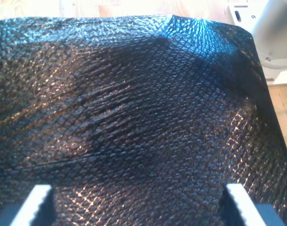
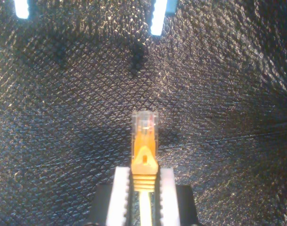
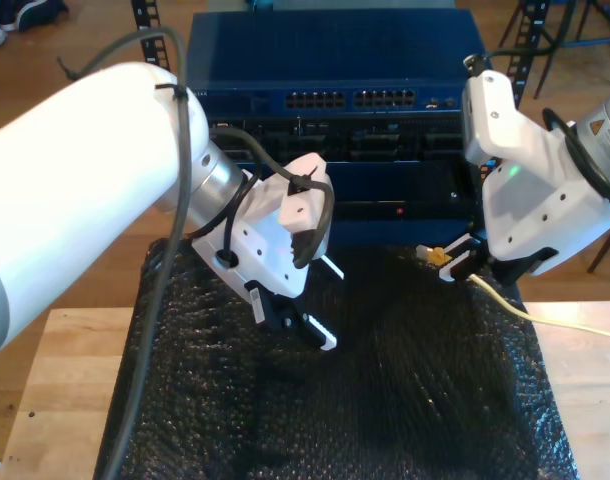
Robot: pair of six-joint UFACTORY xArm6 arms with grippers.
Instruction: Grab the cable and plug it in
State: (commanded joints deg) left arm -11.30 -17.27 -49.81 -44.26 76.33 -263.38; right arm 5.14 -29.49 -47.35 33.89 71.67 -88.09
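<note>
The cable (image 3: 548,319) is thin and pale yellow and trails off the exterior view's right edge. Its clear plug (image 2: 144,123) with an orange-yellow boot (image 2: 144,162) sticks out from between the fingers of my second gripper (image 2: 144,173), which is shut on the boot. In the exterior view that gripper (image 3: 455,262) hangs over the black mat's far right side, with the plug (image 3: 431,255) pointing toward that view's left. My first gripper (image 3: 327,303) hovers open above the mat's middle; its jaws (image 1: 136,195) stand wide apart with nothing between them.
A black textured mat (image 3: 385,400) covers the wooden table (image 3: 55,400). Behind it stands a blue network switch (image 3: 235,50) with rows of ports (image 3: 353,100), above more dark rack units. Thick black robot cables (image 3: 175,200) loop along the first arm.
</note>
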